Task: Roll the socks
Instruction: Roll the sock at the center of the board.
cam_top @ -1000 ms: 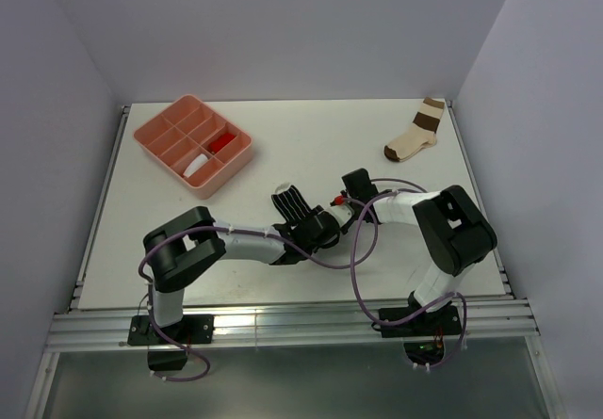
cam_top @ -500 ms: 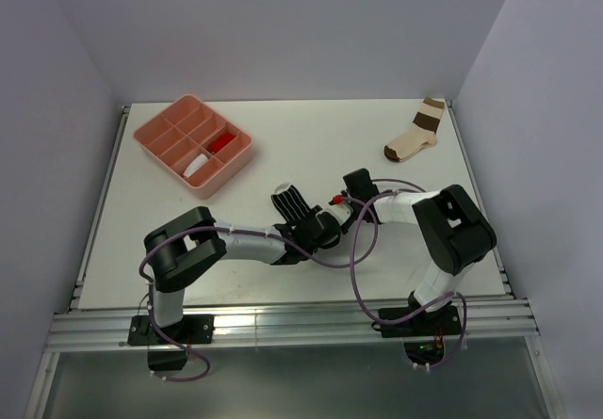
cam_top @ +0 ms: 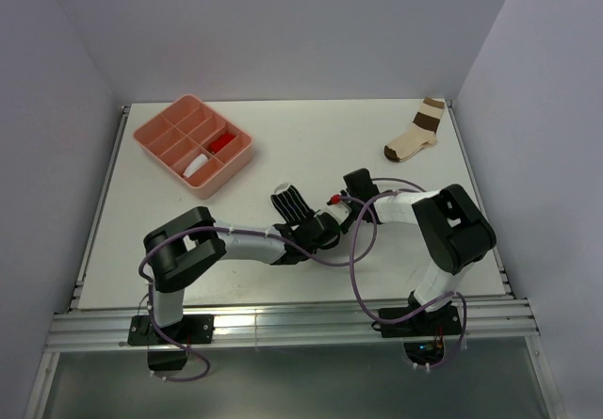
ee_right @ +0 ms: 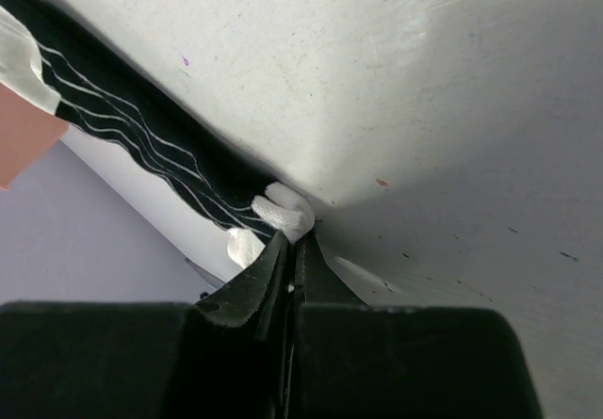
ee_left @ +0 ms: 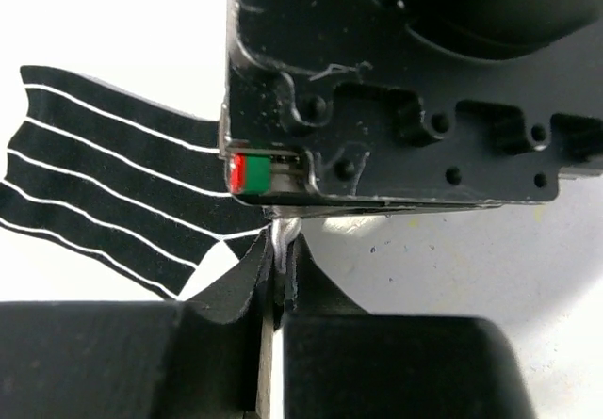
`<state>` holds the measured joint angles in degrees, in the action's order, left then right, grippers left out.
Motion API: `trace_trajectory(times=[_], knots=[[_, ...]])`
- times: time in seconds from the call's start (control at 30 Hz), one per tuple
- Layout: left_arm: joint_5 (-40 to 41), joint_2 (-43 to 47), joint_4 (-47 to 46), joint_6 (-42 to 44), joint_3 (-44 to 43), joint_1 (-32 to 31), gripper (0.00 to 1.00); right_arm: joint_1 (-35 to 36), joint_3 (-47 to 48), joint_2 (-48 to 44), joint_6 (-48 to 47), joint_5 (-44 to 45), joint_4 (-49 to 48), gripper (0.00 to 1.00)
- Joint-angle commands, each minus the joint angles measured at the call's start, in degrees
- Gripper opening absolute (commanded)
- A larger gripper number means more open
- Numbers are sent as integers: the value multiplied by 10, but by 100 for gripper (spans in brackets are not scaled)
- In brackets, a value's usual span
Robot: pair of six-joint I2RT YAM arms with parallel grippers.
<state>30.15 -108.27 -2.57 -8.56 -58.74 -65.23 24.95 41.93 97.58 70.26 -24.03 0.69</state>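
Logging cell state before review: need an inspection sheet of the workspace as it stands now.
Surface: white table, a few faint specks in the right wrist view.
Job's things: striped sock lies unrolled mid-table; white roll and red-ended roll sit in separate compartments of the pink tray.
Clutter: cream sock with brown bands, far right, apart from everything.
Grippers: left gripper and right gripper both shut, fingers pinching the striped sock's white end.
Cables: purple cables loop along both arms; no snag seen.
Surroundings: pale walls on three sides; metal rail at the near edge.
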Motion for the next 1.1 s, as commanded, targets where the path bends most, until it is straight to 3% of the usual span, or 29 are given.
trace_trajectory(times=[0.0, 0.17, 0.57, 0.8, 1.07], knots=[[-33, 11, 70, -24, 16, 2, 0, -7, 3, -8, -36, 19, 3, 0], [-94, 51, 73, -55, 21, 24, 0, -7, 6, -41, -66, 28, -5, 3], [-306, 104, 56, -141, 42, 116, 0, -8, 25, -162, -126, 98, 17, 44], [-438, 99, 31, -209, 55, 174, 0, -7, -10, -208, -151, 122, 9, 45], [-567, 97, -7, -276, 49, 237, 0, -1, -98, -254, -170, 116, -68, 43]])
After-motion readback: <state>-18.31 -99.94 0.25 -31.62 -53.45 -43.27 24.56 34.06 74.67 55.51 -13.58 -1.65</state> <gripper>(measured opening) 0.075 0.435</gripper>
